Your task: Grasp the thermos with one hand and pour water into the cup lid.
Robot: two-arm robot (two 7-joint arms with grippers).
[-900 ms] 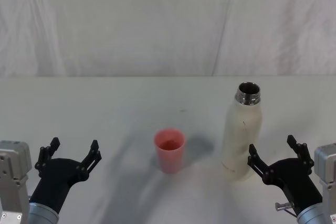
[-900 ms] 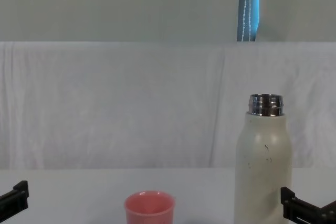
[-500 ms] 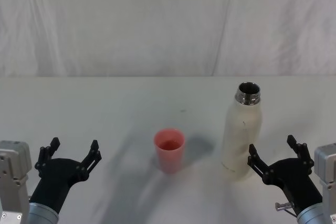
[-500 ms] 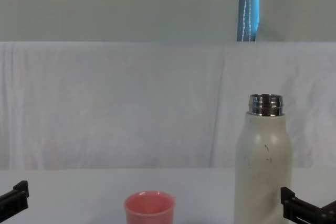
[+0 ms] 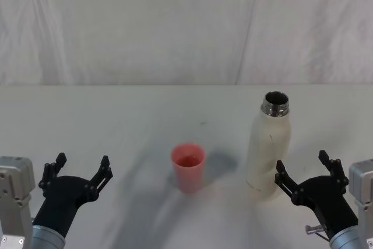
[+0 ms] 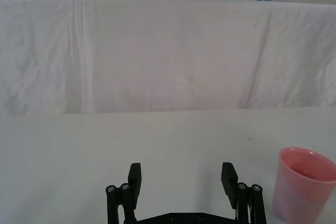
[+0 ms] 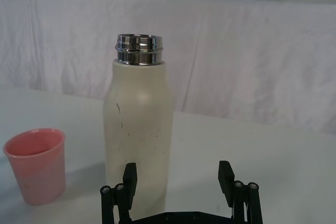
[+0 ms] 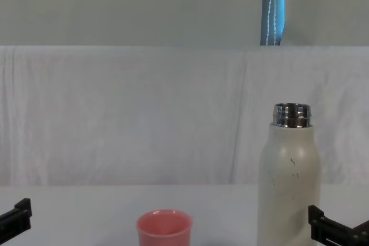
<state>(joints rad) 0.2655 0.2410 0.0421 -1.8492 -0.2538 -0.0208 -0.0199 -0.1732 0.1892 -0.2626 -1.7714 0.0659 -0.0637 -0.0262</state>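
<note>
Nothing moved; cream thermos (image 5: pixel 268 150) upright, uncapped steel neck; right claw (image 5: pixel 306 172) spread wide, empty, just beside

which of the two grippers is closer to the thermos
The right gripper, its jaws open just beside the thermos. The left gripper sits far across the table, beyond the pink cup.

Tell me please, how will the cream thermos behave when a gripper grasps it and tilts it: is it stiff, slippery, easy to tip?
The thermos looks rigid, with a steel neck, so it likely will not deform. Its smooth rounded walls may slip between the fingers of the open right gripper. Standing tall on a narrow base, uncapped, it could tip toward the cup lid if pushed high.
</note>
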